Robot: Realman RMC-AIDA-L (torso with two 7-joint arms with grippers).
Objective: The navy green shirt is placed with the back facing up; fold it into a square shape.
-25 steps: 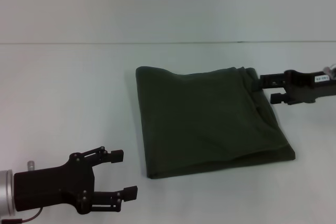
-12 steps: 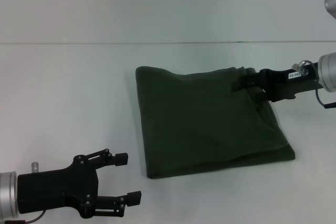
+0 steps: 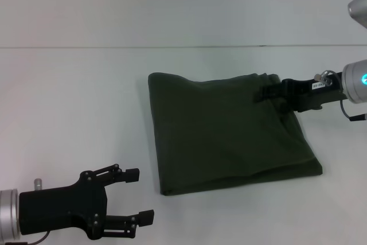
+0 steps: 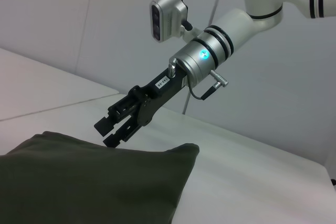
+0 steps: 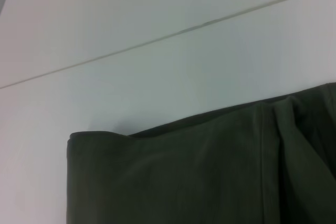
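Note:
The navy green shirt [image 3: 223,136] lies folded into a rough square on the white table, plain side up. It also shows in the left wrist view [image 4: 79,182] and the right wrist view [image 5: 199,177]. My right gripper [image 3: 269,96] is at the shirt's far right corner, just over the cloth. In the left wrist view, the right gripper [image 4: 107,132] has its fingers apart with nothing between them. My left gripper [image 3: 140,194] is open and empty, low at the near left, apart from the shirt.
The white table [image 3: 74,101] runs back past a thin seam [image 3: 172,46] that crosses it. Bare tabletop lies to the left of the shirt and in front of it.
My right gripper has moved left, from beside the shirt's far right corner to over it. My left gripper has shifted slightly toward the near edge and stays open.

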